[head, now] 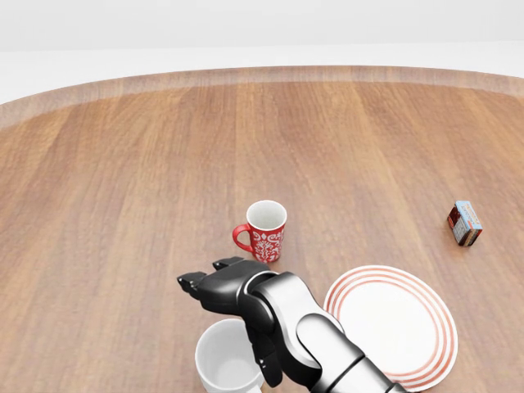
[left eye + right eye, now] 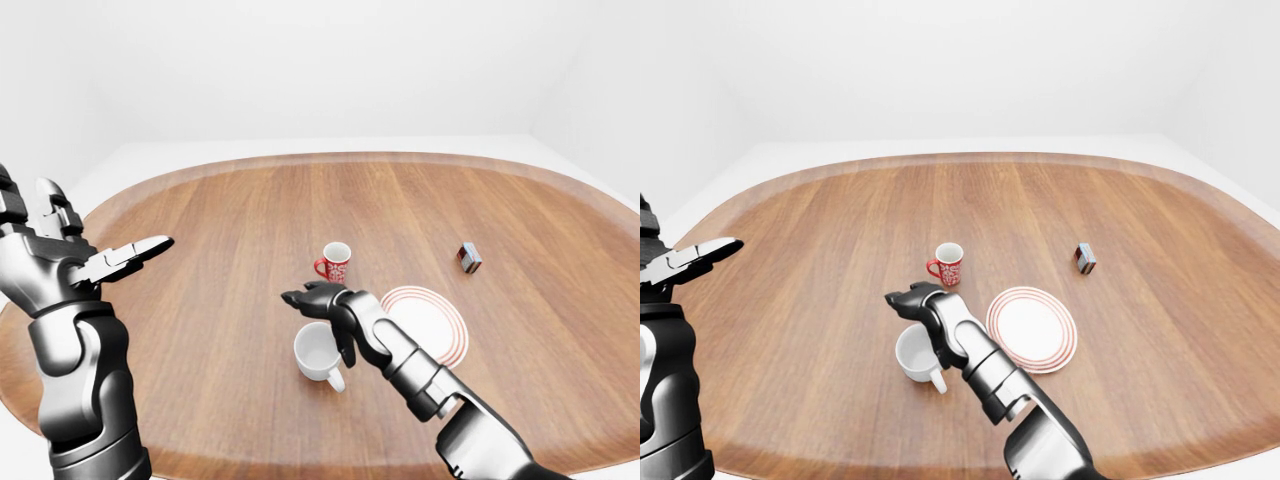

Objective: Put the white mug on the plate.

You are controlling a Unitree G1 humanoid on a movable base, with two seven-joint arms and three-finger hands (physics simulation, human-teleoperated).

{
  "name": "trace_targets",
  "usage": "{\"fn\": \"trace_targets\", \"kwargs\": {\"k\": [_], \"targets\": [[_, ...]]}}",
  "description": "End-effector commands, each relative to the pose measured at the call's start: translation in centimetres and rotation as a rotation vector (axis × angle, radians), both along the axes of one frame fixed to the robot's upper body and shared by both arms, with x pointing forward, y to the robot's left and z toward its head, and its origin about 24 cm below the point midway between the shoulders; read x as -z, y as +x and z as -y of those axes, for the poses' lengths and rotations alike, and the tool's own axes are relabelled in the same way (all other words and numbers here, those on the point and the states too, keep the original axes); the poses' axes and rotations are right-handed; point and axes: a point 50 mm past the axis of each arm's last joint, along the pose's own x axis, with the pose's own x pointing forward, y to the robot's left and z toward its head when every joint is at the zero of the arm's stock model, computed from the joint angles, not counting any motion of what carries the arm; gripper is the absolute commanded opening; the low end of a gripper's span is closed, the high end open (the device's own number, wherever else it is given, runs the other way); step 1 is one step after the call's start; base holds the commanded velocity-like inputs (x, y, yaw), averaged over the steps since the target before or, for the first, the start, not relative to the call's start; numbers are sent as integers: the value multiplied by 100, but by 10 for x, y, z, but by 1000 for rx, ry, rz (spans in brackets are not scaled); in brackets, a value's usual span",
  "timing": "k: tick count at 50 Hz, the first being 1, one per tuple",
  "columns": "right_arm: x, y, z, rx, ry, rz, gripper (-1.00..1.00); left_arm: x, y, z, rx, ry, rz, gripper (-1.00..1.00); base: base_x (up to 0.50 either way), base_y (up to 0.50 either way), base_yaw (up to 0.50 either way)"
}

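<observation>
I was at the reach: my right hand (image 1: 233, 299) hovered open and empty over the white mug (image 2: 318, 352), which stood on the table (image 2: 240, 230) just left of the plate (image 2: 432, 322), so next I needed to lower and close round it.

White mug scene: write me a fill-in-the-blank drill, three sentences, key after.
1. The white mug stands on the ____, not on the plate.
2. The right hand hovers open over the ____ mug.
3. The mug with the red pattern stands ____.

Missing words: table; white; upright
</observation>
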Motion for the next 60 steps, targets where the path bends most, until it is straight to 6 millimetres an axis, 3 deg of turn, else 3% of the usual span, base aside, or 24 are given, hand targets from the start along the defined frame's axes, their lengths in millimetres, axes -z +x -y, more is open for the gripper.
{"fn": "trace_targets", "kwargs": {"k": [1, 31, 60], "targets": [[16, -1, 4, 85, -18, -40, 100, 1, 1, 0, 0, -1, -5, 100, 0, 0, 0], [22, -7, -5, 62, -38, -54, 100, 2, 1, 0, 1, -2, -9, 100, 0, 0, 0], [37, -10, -1, 168, -60, -100, 100, 0, 0, 0, 1, -4, -1, 100, 0, 0, 0]]}}
